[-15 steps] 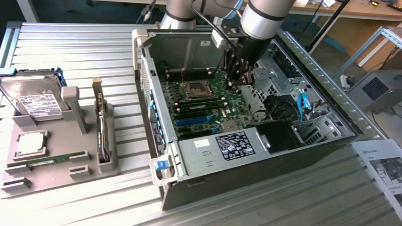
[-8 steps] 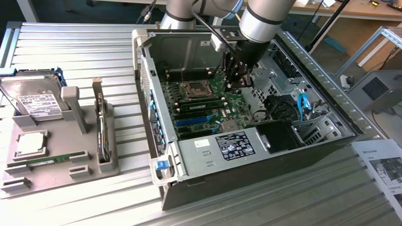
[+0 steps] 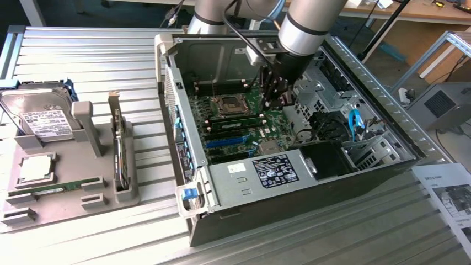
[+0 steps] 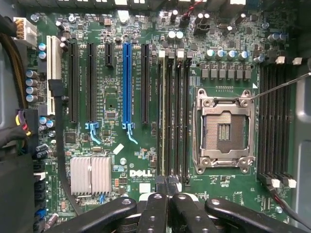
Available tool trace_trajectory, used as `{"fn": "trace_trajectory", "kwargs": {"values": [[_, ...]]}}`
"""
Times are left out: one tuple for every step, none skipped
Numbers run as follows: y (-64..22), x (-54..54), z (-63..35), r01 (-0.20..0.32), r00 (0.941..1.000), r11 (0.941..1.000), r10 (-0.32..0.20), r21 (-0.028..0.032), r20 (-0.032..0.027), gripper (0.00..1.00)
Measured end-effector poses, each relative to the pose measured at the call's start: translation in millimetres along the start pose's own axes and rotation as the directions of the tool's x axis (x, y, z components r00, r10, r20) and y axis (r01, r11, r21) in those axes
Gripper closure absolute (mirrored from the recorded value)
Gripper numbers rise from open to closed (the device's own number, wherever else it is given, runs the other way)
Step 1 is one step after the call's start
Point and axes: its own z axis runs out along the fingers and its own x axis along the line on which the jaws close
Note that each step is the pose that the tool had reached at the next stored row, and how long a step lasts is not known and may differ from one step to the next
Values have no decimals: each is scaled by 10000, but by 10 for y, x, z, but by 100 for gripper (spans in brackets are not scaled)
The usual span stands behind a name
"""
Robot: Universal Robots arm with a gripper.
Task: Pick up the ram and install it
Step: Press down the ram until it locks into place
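Ribbed metal table [image 3: 96, 49], three loads.
Grey holder [image 3: 103, 207] toward the exterior view's left, open PC case [image 3: 243, 179] mid-table just beside it, printed sheet [image 3: 449, 193] at the exterior view's right edge.

We see the arm [image 3: 301, 30] as smooth silver-grey tube sections, round in cross-section, with a ringed seam near the lower end of the nearest one. A thin black cable [image 3: 246, 41] runs loose beside it toward the wrist. Under the tube we've got the gripper [image 3: 277, 102], all black, blocky, and narrower than the tube. In the wrist view its fingers [image 4: 154, 208] are glossy black bars. They're flanked by curved black outer links [image 4: 92, 216], one each side, each with a round pivot pin [image 4: 127, 201] set in its rounded end.
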Motion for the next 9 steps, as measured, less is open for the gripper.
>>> {"fn": "trace_trajectory", "kwargs": {"values": [[-1,1,8,1,10000,10000,-1,0,0,89],[-2,1,18,0,10000,10000,0,1,0,89],[-2,1,26,0,10000,10000,0,0,0,89],[-3,2,35,0,10000,10000,0,0,0,89],[-4,2,42,0,10000,10000,0,0,0,89],[-4,3,51,0,10000,10000,0,0,0,89],[-5,3,60,1,10000,10000,-1,0,0,89],[-6,4,71,1,10000,10000,-1,0,0,89],[-7,4,79,0,10000,10000,0,0,0,89]]}}
